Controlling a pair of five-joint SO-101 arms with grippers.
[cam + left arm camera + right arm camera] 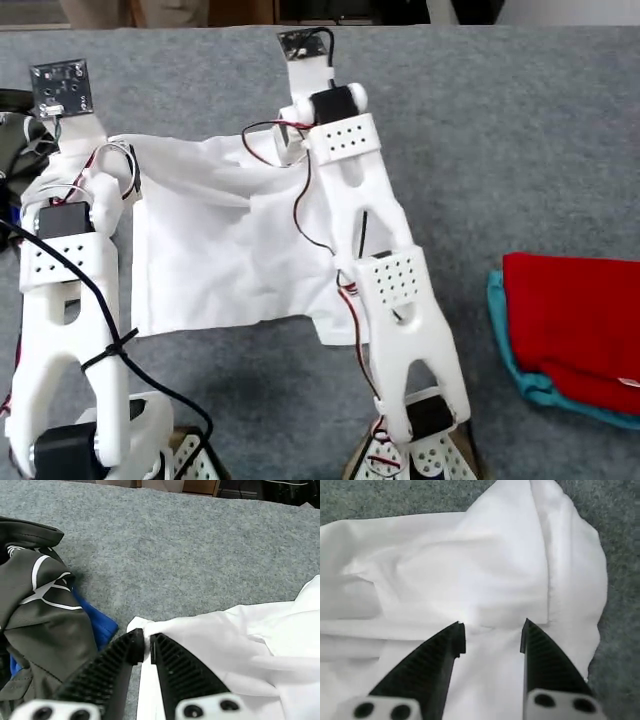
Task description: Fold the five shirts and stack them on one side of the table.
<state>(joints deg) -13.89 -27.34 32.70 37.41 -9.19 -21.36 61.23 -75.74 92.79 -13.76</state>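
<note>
The left gripper [148, 646] pinches the edge of the crumpled white cloth shirt [235, 645], and the right gripper [492, 637] hangs open over it.

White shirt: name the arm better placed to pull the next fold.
Left, probably: the left gripper is shut on the white shirt, at its corner; the right gripper is open above it.

Soft, even light falls from overhead and lies bright across the grey felt-covered table [500, 120]. The white crumpled cloth shirt [470, 565] is the brightest surface, almost washed out in the right wrist view, and only pale grey shadows mark its folds. The white plastic arms [380, 195] cast faint, soft-edged shadows on it.
</note>
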